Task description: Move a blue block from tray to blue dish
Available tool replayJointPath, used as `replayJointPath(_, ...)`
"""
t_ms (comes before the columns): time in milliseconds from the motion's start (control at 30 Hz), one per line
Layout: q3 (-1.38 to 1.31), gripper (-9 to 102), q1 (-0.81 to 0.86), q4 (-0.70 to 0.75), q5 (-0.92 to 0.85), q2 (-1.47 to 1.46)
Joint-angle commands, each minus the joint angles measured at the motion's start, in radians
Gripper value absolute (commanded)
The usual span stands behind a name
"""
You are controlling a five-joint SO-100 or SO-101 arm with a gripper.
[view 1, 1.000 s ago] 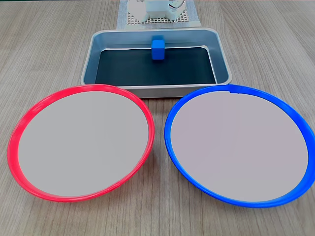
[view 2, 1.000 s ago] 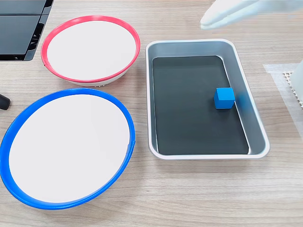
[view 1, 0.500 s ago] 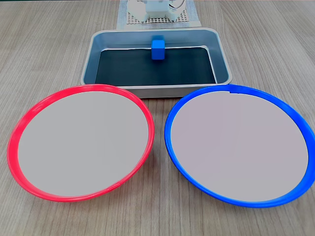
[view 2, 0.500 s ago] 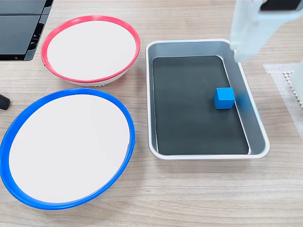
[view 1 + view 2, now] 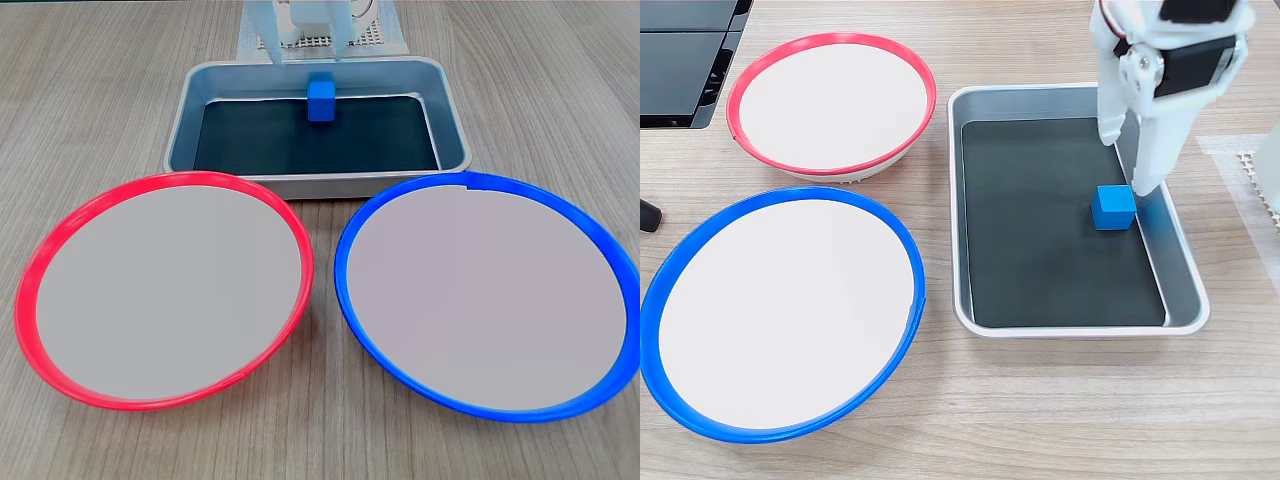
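The blue block rests on the dark bottom of the grey tray, close to the tray's wall on the arm's side. My white gripper hangs open over that end of the tray, just beside the block and not touching it. Nothing sits between its fingers. The blue dish lies on the wooden table beside the tray, with nothing in it.
A red-rimmed dish of the same size lies next to the blue one, also holding nothing. A white perforated mat lies under the arm's base. A black device occupies one table corner.
The gripper has swung in and come down over the tray, ending open beside the blue block. The block and both dishes have not moved.
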Motion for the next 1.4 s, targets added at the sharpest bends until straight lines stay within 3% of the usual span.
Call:
replayJointPath(0, 0.049, 22, -0.017, -0.054, 0.034, -0.002)
replayJointPath(533, 0.196, 20, -0.077, -0.272, 0.164, -0.017)
replayJointPath(833, 0.201, 1, -0.084, -0.305, 0.173, -0.025)
replayJointPath(967, 0.172, 0, -0.101, -0.273, 0.193, -0.017)
replayJointPath(1133, -0.167, 0, -0.250, -0.097, 0.483, -0.094)
replayJointPath(1267, -0.489, 0, -0.362, -0.101, 0.865, -0.236)
replayJointPath(1367, -0.684, 0, -0.407, -0.150, 1.028, -0.373)
